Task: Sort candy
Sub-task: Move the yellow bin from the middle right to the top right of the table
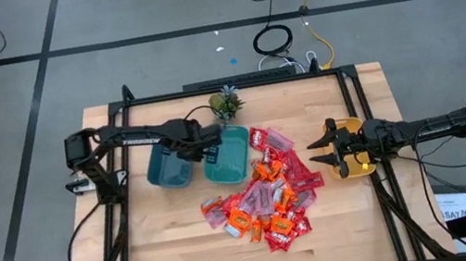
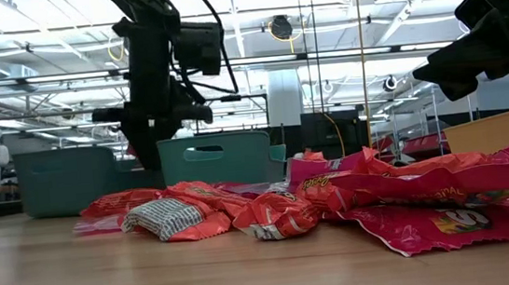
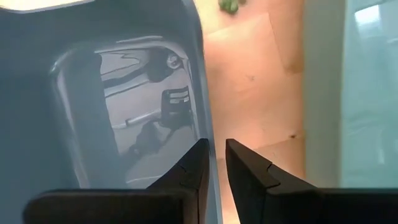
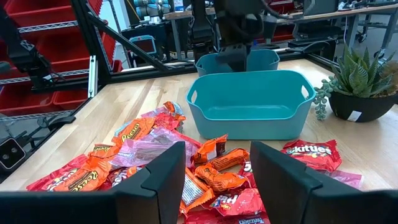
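Candy heaped between left gripper and right gripper.

Wood table, candy pile, 2 teal bins, yellow bowl, sm. plant

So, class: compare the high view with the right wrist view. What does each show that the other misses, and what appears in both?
Only the high view shows the yellow bowl under the right gripper, and the whole table. Only the right wrist view shows wrapper names such as Skittles, plus red shelving. Both show two teal bins, the candy pile, the potted plant and the left gripper.
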Robot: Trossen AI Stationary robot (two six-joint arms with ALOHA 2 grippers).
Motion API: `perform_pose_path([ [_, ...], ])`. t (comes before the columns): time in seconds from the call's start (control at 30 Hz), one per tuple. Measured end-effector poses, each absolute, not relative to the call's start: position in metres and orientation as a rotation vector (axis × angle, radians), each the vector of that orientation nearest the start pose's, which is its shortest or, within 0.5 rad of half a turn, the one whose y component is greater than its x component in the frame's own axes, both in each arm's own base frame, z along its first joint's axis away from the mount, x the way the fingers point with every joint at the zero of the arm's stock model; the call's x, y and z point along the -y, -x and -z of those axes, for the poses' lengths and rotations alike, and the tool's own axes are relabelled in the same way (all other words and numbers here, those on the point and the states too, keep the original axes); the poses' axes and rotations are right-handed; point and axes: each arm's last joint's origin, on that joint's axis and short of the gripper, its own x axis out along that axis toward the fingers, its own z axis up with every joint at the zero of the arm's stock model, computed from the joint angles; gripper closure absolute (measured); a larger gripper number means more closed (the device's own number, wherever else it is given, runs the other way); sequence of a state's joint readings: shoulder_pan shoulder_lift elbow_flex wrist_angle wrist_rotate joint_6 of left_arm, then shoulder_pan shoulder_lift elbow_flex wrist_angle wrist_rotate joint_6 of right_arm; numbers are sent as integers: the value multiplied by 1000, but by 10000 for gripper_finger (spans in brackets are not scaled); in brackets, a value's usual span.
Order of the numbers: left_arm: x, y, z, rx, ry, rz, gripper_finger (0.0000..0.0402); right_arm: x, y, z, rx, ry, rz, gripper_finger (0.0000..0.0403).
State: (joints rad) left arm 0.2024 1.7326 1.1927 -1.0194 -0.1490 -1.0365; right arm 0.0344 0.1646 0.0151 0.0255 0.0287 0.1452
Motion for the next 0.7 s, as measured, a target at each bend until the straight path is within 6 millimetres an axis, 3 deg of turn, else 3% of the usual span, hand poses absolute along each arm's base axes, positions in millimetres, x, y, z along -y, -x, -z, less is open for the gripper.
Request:
perform_pose_path([
  [0.2, -61, -289, -216, -1201, 878, -1044, 336, -3, -107, -158, -125, -141, 3, 231],
  [0.47, -38, -277, -248, -1116, 833, -916, 336, -3, -107, -157, -125, -141, 3, 231],
  [0.7, -20, -274, -257, -1138, 714, -784, 336, -3, -107, -157, -125, -141, 3, 231],
])
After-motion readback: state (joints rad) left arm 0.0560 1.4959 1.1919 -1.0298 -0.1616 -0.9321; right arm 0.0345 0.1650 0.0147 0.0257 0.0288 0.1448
